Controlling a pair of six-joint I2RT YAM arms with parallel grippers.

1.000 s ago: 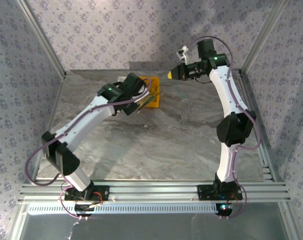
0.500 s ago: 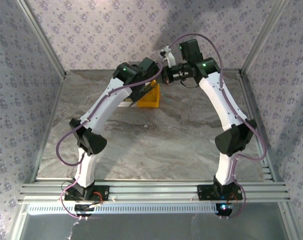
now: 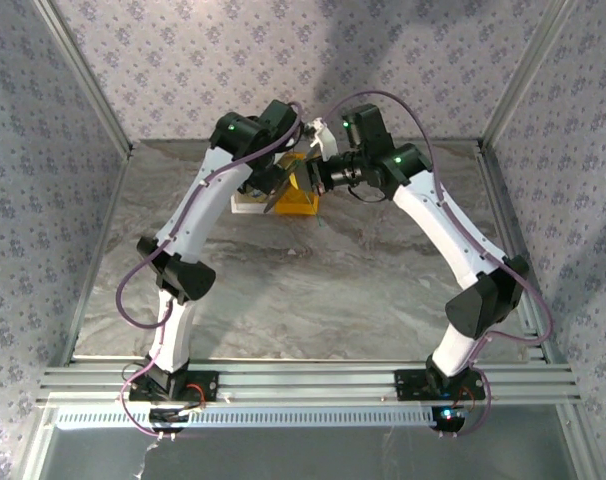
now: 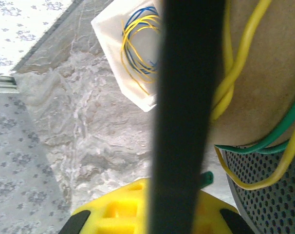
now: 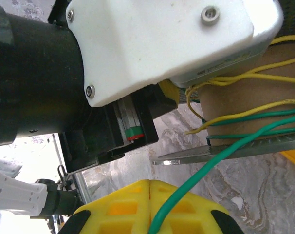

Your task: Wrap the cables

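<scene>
Both arms met above the far edge of the table (image 3: 313, 290), near its middle. The left gripper (image 4: 152, 217) was clamped on the thin dark flange of the spool (image 4: 186, 97), which ran edge-on between its yellow fingers. The right gripper (image 5: 151, 204) was closed, with the green cable (image 5: 201, 170) pinched in the seam between its fingers. From there the green strand ran up to the spool's tan core, where it lay wound alongside loose turns of the yellow cable (image 4: 228, 39). A separate coil of yellow and blue wire lay in the white tray (image 4: 107, 27) by the far edge, left of centre. I judged the step to be winding the green strand onto the core. To do it well, I needed to hold light, steady tension and feed each turn beside the last one. The strand had to stay inside the flange rather than ride over its rim. The two wrists were very close, so I needed to move in small arcs.
</scene>
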